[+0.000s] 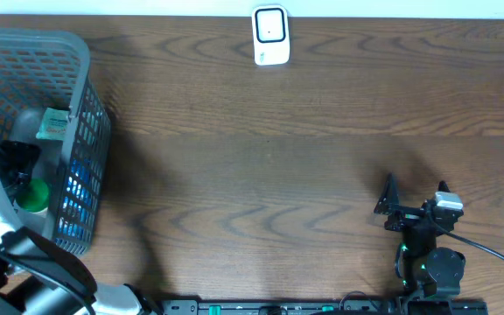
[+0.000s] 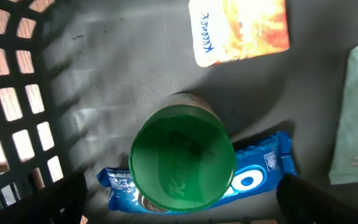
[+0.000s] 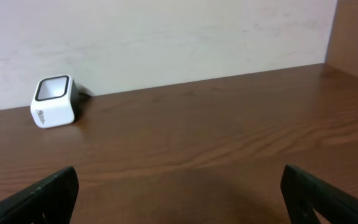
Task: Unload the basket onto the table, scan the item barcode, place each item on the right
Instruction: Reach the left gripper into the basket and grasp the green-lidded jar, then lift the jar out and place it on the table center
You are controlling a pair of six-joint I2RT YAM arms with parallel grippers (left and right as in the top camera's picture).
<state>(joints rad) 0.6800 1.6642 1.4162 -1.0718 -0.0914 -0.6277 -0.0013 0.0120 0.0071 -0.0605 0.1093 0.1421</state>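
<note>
My left gripper [image 2: 182, 196] is down inside the grey basket [image 1: 75, 61], open, its dark fingers [image 2: 61, 199] wide on either side of a green-lidded can [image 2: 183, 158] and not touching it. The can [image 1: 31, 194] stands beside a blue cookie packet [image 2: 260, 171]. A Kleenex tissue pack [image 2: 238, 28] and a pale green packet [image 2: 356, 118] lie further in. The white barcode scanner [image 1: 270, 36] sits at the table's far edge, also in the right wrist view [image 3: 53, 101]. My right gripper [image 1: 416, 194] hovers open and empty at the near right.
The basket wall [image 2: 11, 106] of dark mesh rises close on the left of my left gripper. Bare brown wood table [image 1: 261, 175] lies between basket, scanner and right arm. A pale wall [image 3: 166, 37] stands behind the scanner.
</note>
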